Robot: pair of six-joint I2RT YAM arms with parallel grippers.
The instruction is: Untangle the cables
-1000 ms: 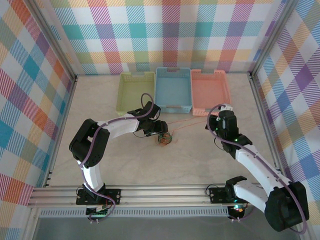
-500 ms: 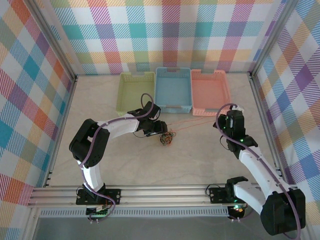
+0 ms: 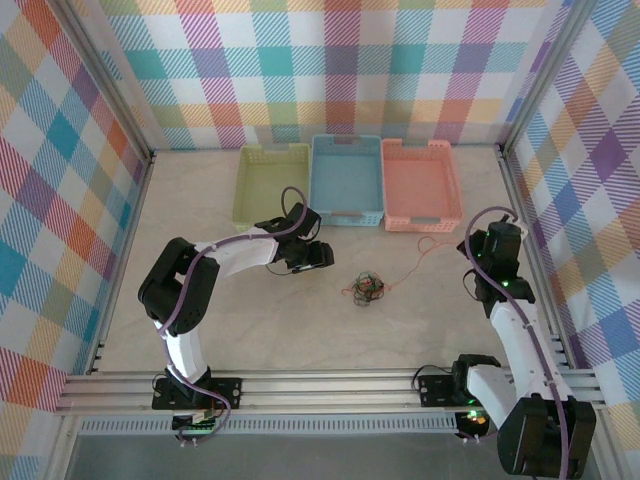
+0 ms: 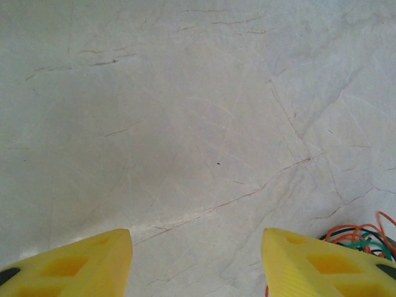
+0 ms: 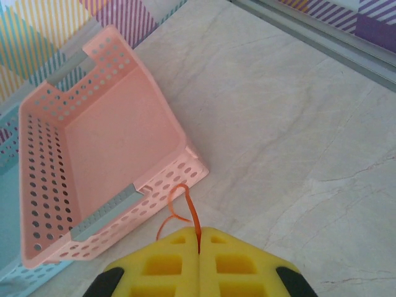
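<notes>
Orange wire (image 5: pixel 193 213) was clamped in the right gripper (image 5: pixel 199 232), jaws fully together on it, with a short loop poking past the tips toward the pink tray's (image 5: pixel 111 154) near wall. That gripper sat just off the tray's near-right corner, well above the table (image 3: pixel 250 330). My read: it held the strand out that way to draw it sideways out of the knot, away from the other arm. From the tray's near edge the wire ran in a loose curve down and left to the tangle (image 3: pixel 369 289), so it looked slack rather than taut. Its far end looked buried in the tangle, though I couldn't tell how deep. The tangle itself, a small clump of red, orange, black and green strands, lay on the table ahead of the tray's near-left corner, apart from it and outside any tray. Left gripper (image 4: pixel 197 260) hung well left of the tray, jaws apart, nothing between them but bare table. A few strands of the clump showed just beside its right finger, not touching as far as I could see. Probably staged there to pin or grab the clump as an anchor; with no anchor, the clump was free to slide toward the tray instead of giving up the wire. Task looked early: one strand partly freed, rest knotted.
</notes>
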